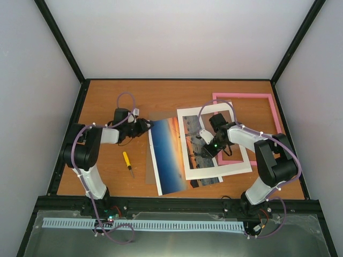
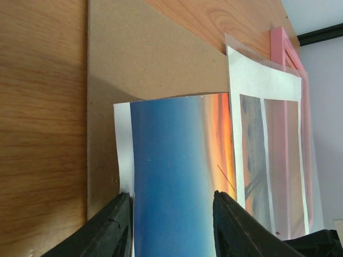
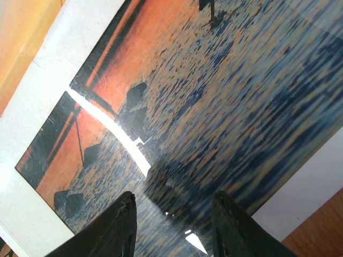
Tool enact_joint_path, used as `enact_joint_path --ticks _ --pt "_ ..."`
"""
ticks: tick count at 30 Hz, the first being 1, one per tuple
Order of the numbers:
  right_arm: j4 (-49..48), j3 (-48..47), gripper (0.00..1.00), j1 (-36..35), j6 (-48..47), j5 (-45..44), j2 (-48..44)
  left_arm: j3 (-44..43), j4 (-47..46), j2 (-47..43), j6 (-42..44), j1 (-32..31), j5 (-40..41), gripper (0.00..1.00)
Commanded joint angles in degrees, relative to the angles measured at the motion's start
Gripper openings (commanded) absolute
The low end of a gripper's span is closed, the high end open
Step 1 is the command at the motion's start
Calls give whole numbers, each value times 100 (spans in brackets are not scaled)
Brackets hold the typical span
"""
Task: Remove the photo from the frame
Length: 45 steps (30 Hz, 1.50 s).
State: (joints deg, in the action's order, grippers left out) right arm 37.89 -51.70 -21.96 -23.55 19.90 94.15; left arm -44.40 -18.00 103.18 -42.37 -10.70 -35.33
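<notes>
**Table** (image 1: 107, 101): wooden top, carrying every item below.

**Frame** (image 1: 244, 97): thin pink rectangle, lying flat at the far right of the table. No print is inside it, and bare wood shows through its opening. Its near left corner shows through the mat's window.

**Backing board** (image 2: 150, 59): plain brown sheet, flat at the centre of the table. It is mostly hidden under the photo and shows along the photo's left and far edges.

**Mat** (image 1: 195, 111): white border with a window. It lies right of centre, overlapping both the right part of the photo and the left side of the frame.

**Photo** (image 1: 166, 155): blue and orange sunset print, out of the frame and left of it. It lies on the backing board, and its right part sits beneath the mat, where dark water and silhouettes show through the window. Its far end bows slightly upward.

**Left gripper** (image 2: 171, 195): at the far left end of the photo. The fingers are partly apart, with the tips over the print and nothing clamped between them. Whether the tips touch the paper cannot be told.

**Right gripper** (image 3: 174, 195): above the mat's window. The fingers are partly apart and hold nothing.

**Screwdriver** (image 1: 127, 162): yellow handle, lying on the table left of the backing board and apart from it.
</notes>
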Motion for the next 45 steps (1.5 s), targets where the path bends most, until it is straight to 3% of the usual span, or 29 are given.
enact_joint_path --ticks 1,13,19,23,35,41,45 --pt "61 -3 40 -40 -19 -276 187 -9 -45 147 25 18 -79 40" --pt "70 2 40 -45 -24 -294 226 -22 -169 315 206 23 -245 25" --pt "70 1 40 -46 -20 -294 225 -52 -57 419 218 18 -176 29" --pt "70 -5 40 -46 -26 -294 235 -24 -168 458 260 17 -307 16" --pt "78 -15 39 -41 -23 -317 197 40 -431 387 264 21 -647 14" --pt "49 -36 39 -39 1 -437 -252 89 -305 148 260 21 -607 2" --pt "-23 8 41 14 10 -527 -695 56 23 -103 323 17 -514 1"
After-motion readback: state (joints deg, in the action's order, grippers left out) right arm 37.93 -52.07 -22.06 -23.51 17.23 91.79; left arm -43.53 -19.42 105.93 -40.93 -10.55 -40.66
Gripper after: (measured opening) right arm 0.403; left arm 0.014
